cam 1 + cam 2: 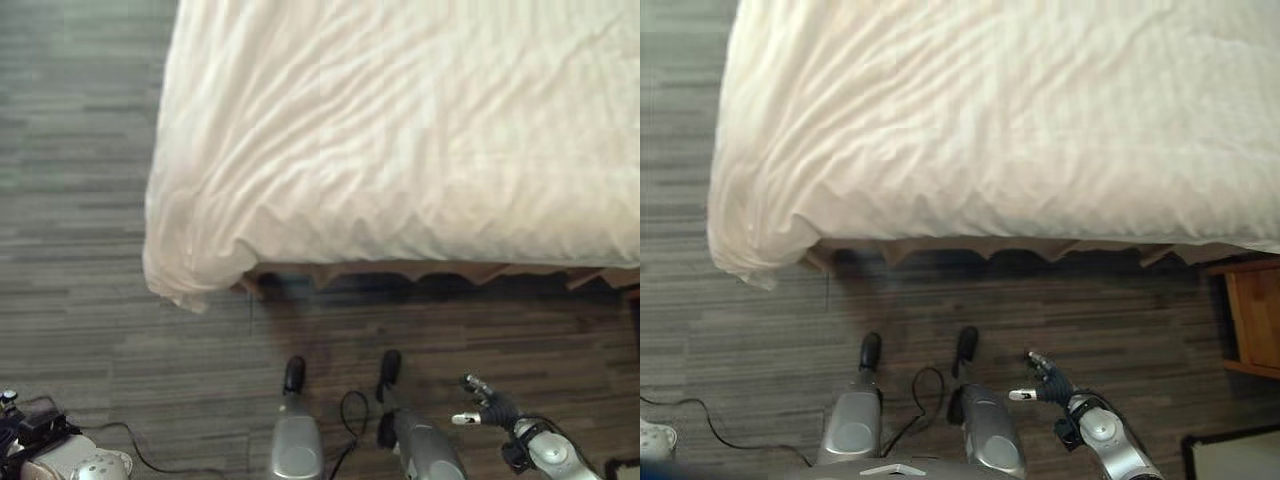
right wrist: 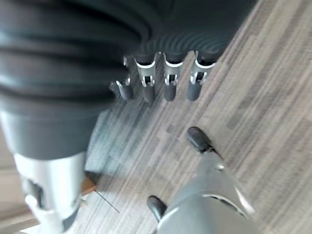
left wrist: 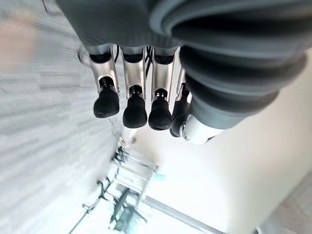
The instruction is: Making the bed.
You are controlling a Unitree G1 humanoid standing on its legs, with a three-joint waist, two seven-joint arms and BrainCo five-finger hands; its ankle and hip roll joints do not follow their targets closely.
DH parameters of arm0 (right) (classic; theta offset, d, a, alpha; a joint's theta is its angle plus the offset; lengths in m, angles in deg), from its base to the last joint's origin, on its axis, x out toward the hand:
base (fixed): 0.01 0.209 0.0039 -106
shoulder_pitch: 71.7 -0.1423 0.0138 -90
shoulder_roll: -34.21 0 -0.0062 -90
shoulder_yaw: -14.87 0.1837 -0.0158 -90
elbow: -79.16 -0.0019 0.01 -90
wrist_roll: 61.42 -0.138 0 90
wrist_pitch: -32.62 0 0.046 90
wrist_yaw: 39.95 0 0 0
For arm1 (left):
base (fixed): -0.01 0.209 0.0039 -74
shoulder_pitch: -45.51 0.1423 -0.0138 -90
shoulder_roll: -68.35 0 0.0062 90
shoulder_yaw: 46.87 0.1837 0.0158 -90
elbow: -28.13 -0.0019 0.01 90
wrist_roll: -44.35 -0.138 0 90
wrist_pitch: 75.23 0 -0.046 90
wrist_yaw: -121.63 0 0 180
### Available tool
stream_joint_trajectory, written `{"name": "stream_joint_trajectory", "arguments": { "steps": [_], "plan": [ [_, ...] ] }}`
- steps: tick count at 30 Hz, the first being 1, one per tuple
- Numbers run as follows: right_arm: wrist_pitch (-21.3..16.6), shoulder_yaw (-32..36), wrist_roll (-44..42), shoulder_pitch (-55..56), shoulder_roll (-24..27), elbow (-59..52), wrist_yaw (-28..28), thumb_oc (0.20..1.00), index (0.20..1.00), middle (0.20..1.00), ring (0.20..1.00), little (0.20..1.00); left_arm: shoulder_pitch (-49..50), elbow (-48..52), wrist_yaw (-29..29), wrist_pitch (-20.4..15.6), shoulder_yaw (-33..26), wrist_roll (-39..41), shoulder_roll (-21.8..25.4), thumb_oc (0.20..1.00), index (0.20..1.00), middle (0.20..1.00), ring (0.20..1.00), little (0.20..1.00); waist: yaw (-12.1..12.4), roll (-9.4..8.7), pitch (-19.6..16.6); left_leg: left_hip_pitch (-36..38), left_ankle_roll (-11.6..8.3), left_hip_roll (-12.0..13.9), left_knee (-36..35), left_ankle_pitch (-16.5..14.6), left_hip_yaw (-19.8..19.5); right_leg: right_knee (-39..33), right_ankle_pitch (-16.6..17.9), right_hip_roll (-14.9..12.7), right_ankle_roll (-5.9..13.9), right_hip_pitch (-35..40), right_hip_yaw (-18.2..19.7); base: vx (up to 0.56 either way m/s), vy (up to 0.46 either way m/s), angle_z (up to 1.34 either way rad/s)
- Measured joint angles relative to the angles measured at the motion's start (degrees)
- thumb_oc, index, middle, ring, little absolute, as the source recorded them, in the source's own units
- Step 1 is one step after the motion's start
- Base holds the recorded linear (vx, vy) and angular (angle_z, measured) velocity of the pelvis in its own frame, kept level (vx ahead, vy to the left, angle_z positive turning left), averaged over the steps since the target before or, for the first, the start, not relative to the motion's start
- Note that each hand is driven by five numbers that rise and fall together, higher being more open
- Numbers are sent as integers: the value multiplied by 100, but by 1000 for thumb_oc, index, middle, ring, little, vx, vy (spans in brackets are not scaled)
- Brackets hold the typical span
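One bed (image 1: 420,140) stood before the robot, covered by one white, creased sheet (image 1: 970,120) whose corner (image 1: 180,280) hung low over the striped grey carpet (image 1: 70,200). The bed's far side and right end were cut off. One wooden nightstand (image 1: 1255,315) showed partly beside it. The right hand (image 1: 1045,382) hung low above the carpet, well apart from the bed, fingers relaxed, holding nothing. The left hand (image 3: 141,97) pointed sideways with nearly closed, empty fingers.

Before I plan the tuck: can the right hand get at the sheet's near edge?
Probably yes: the right hand, open, hangs low over bare floor, and nothing stands between it and the sheet.
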Motion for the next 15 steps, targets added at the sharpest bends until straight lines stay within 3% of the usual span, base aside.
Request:
{"name": "stream_joint_trajectory", "arguments": {
  "steps": [4,8,9,11,15],
  "plan": [
    [83,18,51,-24,116,-87,106,1000,1000,1000,1000,1000,-215,558,243,408,1277,-421,489,200,200,200,200,200,-225,-91,-148,47,81,-65,-10,50,85,-4,-3,-63,28,9,77,-4,32,-5],
    [161,-94,103,-5,246,-297,176,1000,1000,1000,1000,1000,-766,1072,462,587,2074,-550,501,200,200,200,200,200,-455,-163,-195,47,129,-155,-20,83,197,-6,71,-122,43,-67,237,-8,31,-17],
    [170,-116,254,-73,294,-322,211,1000,1000,1000,1000,1000,-1043,1378,523,691,2666,-721,619,200,200,200,200,200,-637,-183,-205,38,160,-210,-52,104,334,-5,120,-171,96,-175,382,-13,33,-31],
    [252,-138,281,-109,316,-287,220,1000,1000,1000,1000,1000,-1563,1620,639,786,3188,-933,572,200,200,200,200,200,-791,-182,-205,43,195,-256,-123,133,435,0,183,-170,82,-249,456,-33,35,-26],
    [261,-281,298,-250,317,-290,194,1000,1000,1000,1000,1000,-2422,1560,699,807,3649,-951,363,200,200,200,200,200,-1008,-181,-204,74,201,-264,-194,137,565,1,221,-147,78,-336,600,-2,28,-20]
  ]
}}
